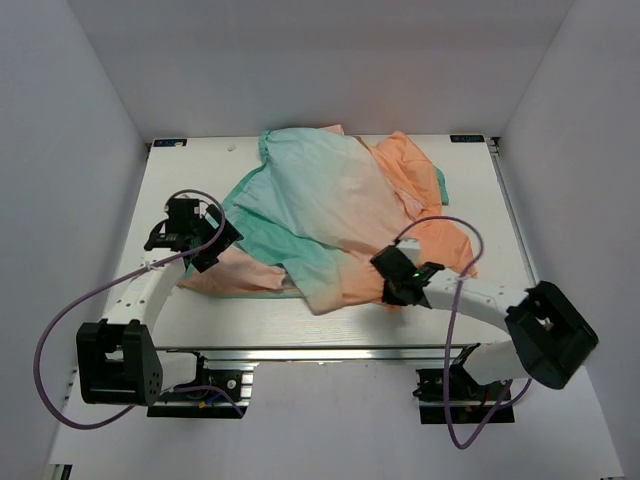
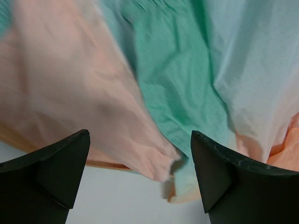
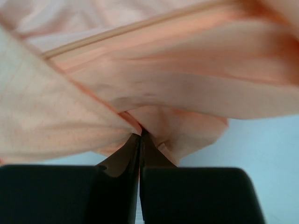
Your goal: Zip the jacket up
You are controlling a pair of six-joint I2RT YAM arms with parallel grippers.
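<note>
White walls enclose a white table (image 1: 480,190), where the thin, crumpled hooded jacket (image 1: 330,210), orange fading to teal, lies heaped across the middle of the frame. At its lower right edge the right gripper (image 3: 140,136) is clenched on a fold of soft orange cloth, probably to pull the front flat. At the left, the left gripper (image 2: 140,136) hangs released above matte, wrinkled folds, holding nothing.

Jacket (image 1: 330,200) on table (image 1: 250,320), left gripper (image 1: 218,243) at left, right gripper (image 1: 385,268) near-right
</note>
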